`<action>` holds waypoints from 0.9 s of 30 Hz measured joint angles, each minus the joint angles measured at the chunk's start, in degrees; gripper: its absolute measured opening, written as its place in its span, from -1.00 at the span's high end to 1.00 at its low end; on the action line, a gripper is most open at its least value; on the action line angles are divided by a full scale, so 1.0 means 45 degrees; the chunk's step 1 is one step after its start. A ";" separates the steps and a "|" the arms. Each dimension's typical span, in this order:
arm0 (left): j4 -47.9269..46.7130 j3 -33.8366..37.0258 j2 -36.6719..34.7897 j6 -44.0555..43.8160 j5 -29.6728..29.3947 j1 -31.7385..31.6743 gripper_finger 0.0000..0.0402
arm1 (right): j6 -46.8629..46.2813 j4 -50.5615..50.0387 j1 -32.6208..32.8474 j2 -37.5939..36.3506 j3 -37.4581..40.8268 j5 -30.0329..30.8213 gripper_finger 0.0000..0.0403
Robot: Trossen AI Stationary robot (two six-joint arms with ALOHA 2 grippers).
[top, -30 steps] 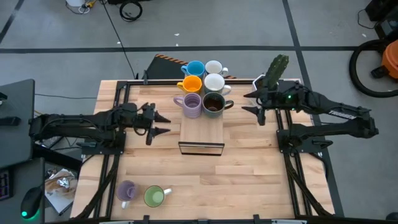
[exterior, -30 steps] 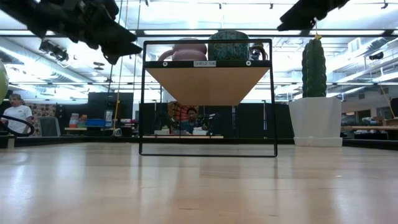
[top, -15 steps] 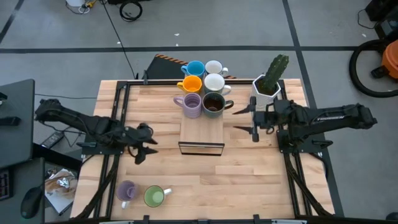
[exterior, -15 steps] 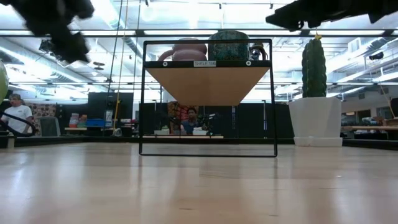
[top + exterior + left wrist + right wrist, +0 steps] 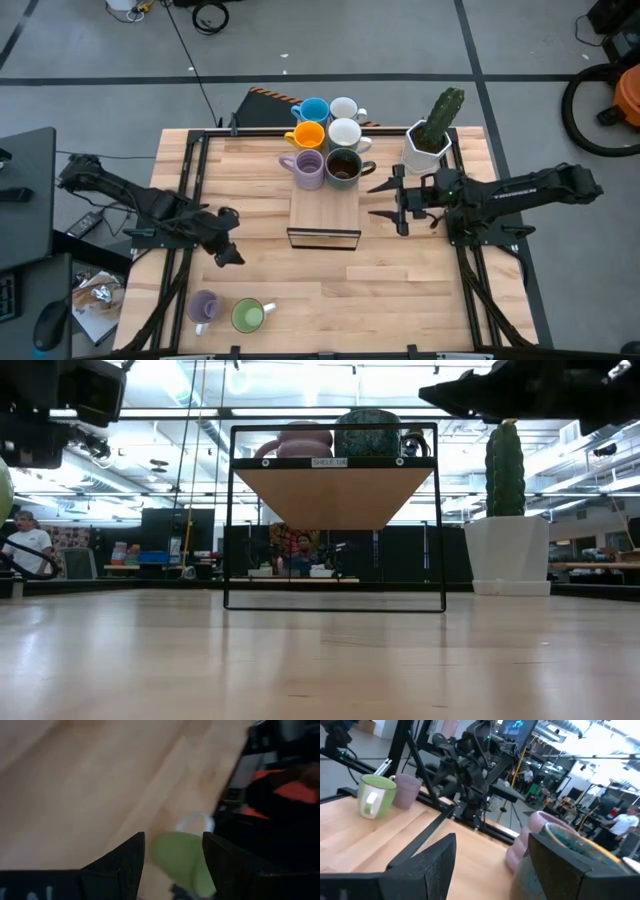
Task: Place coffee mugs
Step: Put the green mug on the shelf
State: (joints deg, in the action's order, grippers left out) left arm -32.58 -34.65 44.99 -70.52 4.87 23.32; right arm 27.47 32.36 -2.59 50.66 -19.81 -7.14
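Mugs crowd the wooden shelf (image 5: 324, 212): six up there; green mug (image 5: 248, 316) and lavender mug (image 5: 204, 306) sit near the table's front. Left gripper (image 5: 226, 252) hangs above them, right gripper (image 5: 385, 199) beside the shelf, both fingers apart.

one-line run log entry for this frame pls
left gripper: open, empty, over near-left table, aimed at green mug | right gripper: open, empty, right of shelf | six mugs on shelf | lavender mug beside green

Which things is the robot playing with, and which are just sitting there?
For the job:
six mugs on the shelf
lavender mug
green mug
left gripper
right gripper

Just there:
cactus pot
vacuum on the floor
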 joint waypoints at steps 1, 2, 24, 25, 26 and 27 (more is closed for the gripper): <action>0.0276 0.0000 0.0000 -0.0279 -0.0014 0.0147 -0.02 | 0.0050 0.0106 -0.0050 0.0060 0.0000 0.0000 -0.26; 0.0540 0.0000 0.0005 -0.0462 -0.0021 0.0314 -0.02 | 0.0138 0.0205 -0.0090 0.0124 0.0000 0.0000 -0.26; 0.2653 -0.2262 0.4522 -0.1438 -0.0360 0.1698 0.15 | 0.0728 0.4265 -0.1575 0.2398 -0.0005 -0.1214 -0.26; 0.2110 -0.2794 0.4868 -0.1102 -0.0357 0.1698 0.15 | 0.0728 0.4404 -0.1606 0.2477 -0.0005 -0.1212 -0.26; 0.1436 -0.3359 0.5186 -0.0794 -0.0362 0.1698 0.15 | 0.0716 0.4466 -0.1632 0.2508 -0.0005 -0.1209 -0.26; 0.0610 -0.3929 0.5526 -0.0515 -0.0367 0.1698 0.15 | 0.0703 0.4533 -0.1656 0.2525 -0.0005 -0.1209 -0.26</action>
State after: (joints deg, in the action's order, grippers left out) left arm -29.84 -52.33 69.86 -72.84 3.22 30.96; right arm 30.63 52.76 -10.04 62.02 -19.84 -12.58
